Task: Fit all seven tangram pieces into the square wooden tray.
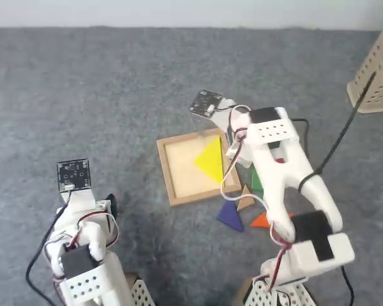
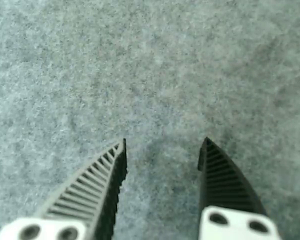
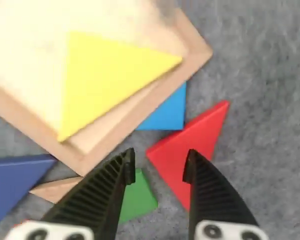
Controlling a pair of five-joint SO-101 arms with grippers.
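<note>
Pale wooden tray point(image 1: 165, 169) — smooth; grey carpet point(image 1: 83, 95) — fuzzy, matt.

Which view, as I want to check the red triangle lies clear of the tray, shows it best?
The right wrist view: the red triangle lies on the carpet apart from the tray, by the right gripper. In the high view the right arm covers most of it; the left wrist view faces carpet.

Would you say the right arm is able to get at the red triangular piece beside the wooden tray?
Probably yes: the right gripper hangs open directly over the red triangular piece, which lies uncovered on the grey carpet.
</note>
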